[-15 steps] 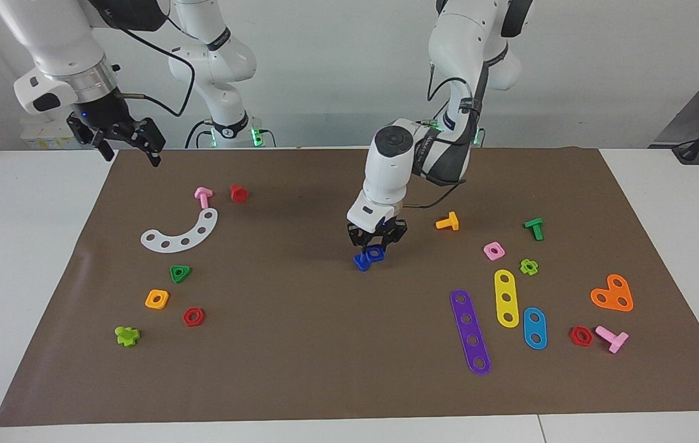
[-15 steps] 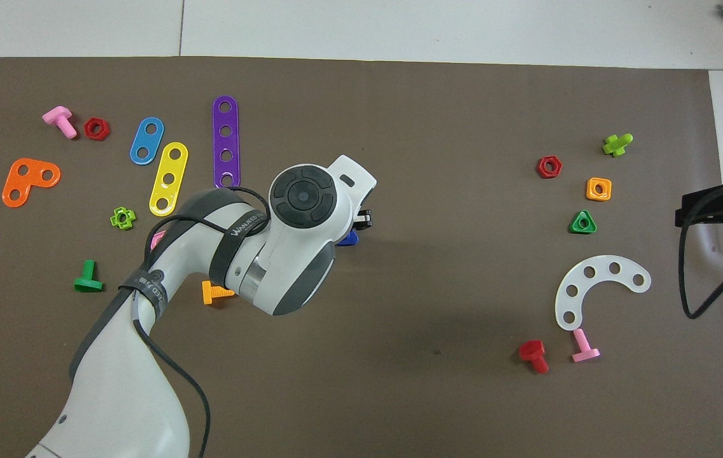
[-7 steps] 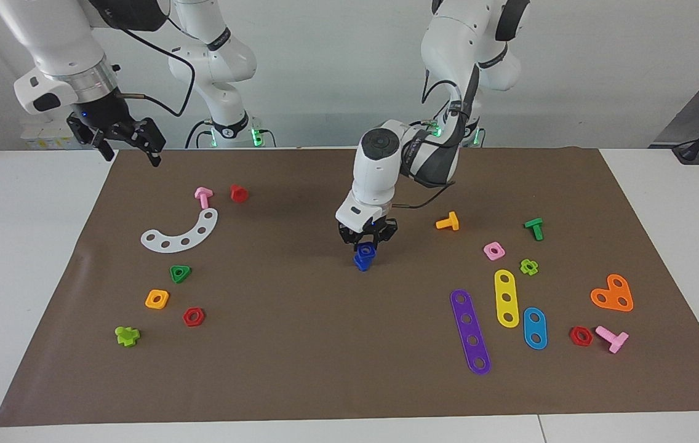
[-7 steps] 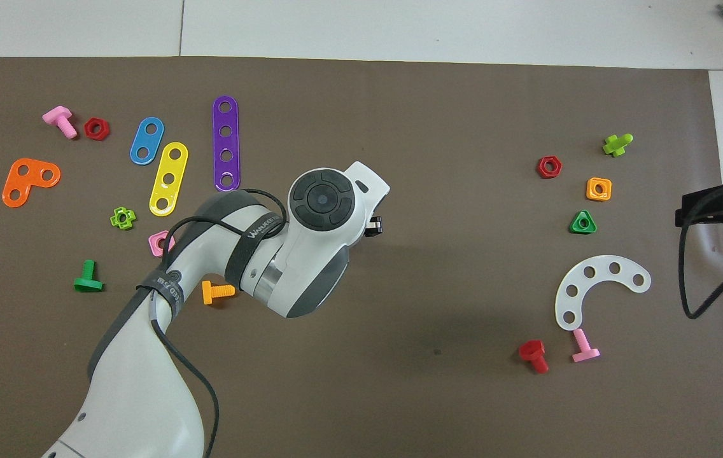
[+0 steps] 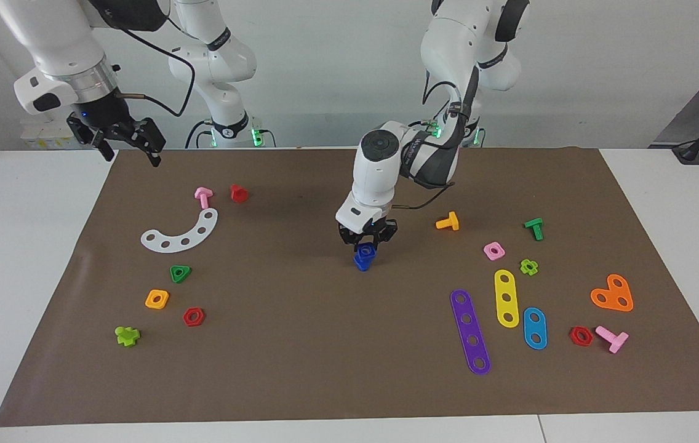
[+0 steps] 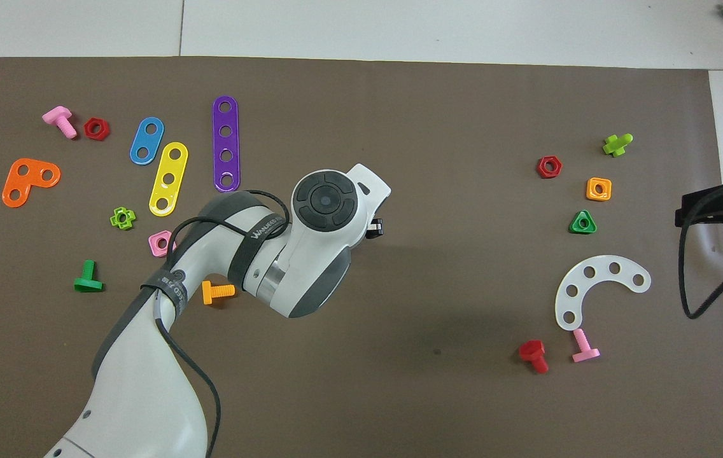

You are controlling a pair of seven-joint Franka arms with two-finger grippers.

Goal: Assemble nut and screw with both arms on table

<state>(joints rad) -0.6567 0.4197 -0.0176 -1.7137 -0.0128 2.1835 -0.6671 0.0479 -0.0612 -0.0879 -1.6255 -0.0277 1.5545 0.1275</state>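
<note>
1. The left gripper [image 5: 367, 241] is low over the middle of the brown mat [image 5: 300, 369], and its fingers are clamped on the blue nut [image 5: 366, 250].
2. The nut sits directly on top of the blue screw [image 5: 362, 263], which stands on the mat with its flat head down. I cannot tell whether the nut is already on the shaft or only touching its tip.
3. In the overhead view the left arm [image 6: 272, 254] covers the nut and the screw completely, so only the facing view shows them.
4. Relative to the screw, the orange bolt [image 5: 448, 221] lies toward the left arm's end of the table and a little nearer to the robots.
5. The pink square nut [image 5: 494, 250] lies beside the screw at about the same depth, more toward the left arm's end.
6. The white curved strip [image 5: 182, 234] is well apart from the screw, toward the right arm's end.
7. The right gripper [image 5: 130, 146] waits in the air over the middle of the mat's side edge, well apart from the screw, with its fingers apart and nothing between them.
8. The white table [image 5: 23, 246] shows around the mat.
</note>
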